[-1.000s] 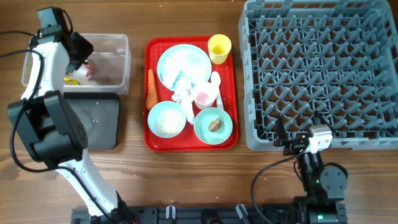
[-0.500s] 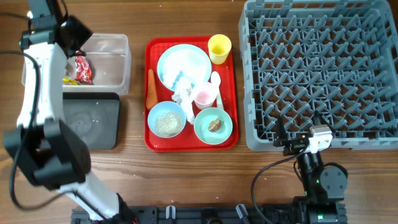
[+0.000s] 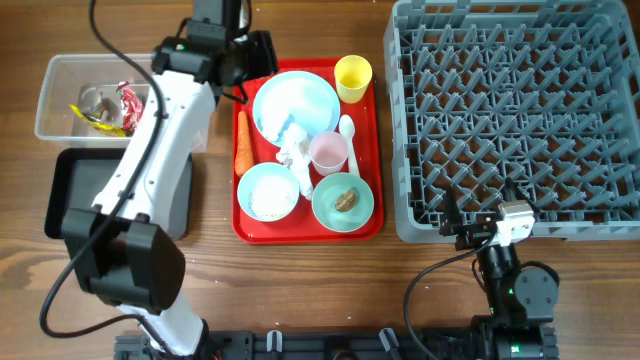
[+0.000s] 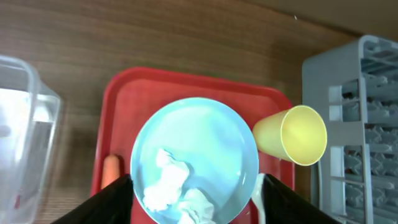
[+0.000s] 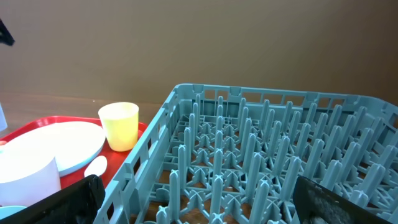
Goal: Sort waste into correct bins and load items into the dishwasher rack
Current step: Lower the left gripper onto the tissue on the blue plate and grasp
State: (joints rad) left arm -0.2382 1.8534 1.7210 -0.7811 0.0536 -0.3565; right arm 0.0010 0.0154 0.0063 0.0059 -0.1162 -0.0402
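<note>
Left pincer [image 4: 194, 185], jaws spread and empty, hangs over the pale blue round plate [image 3: 300, 95] on the flat red tray [image 3: 368, 150]. The crumpled white tissue [image 4: 168, 186] lies on the plate's robot-side edge, directly between the jaws. Right pincer [image 5: 205, 200], likewise spread, is well apart.

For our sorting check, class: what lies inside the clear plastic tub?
Red and yellow snack wrappers lie in the clear tub. The left arm covers its right end, hiding anything there.
</note>
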